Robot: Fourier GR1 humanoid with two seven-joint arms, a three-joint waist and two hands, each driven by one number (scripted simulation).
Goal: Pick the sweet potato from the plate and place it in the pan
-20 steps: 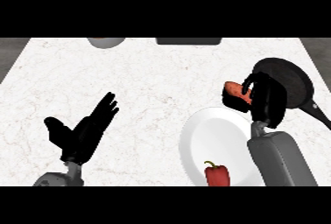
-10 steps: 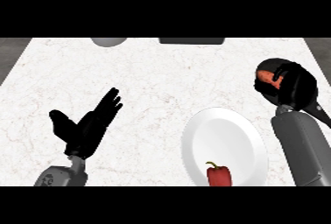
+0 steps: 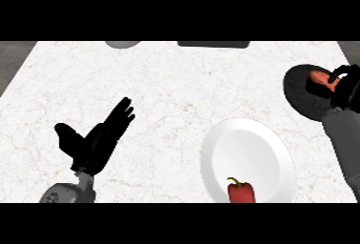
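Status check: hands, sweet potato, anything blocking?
Right hand curled on sweet potato, over the pan. Left hand open, resting at lower left. Red pepper on plate, nothing blocking.

**Where things sit on the counter**

The counter fills the view. The plate lies at the lower right, and a pepper rests on its near part. Behind the plate and to its right, at the view's right edge, sits the pan. The sweet potato is over the pan, with the right hand around it, fingers curled on it. The left hand shows at the lower left, well apart from the plate. Two objects sit at the far edge: a bowl left of centre, a flat item right of it.
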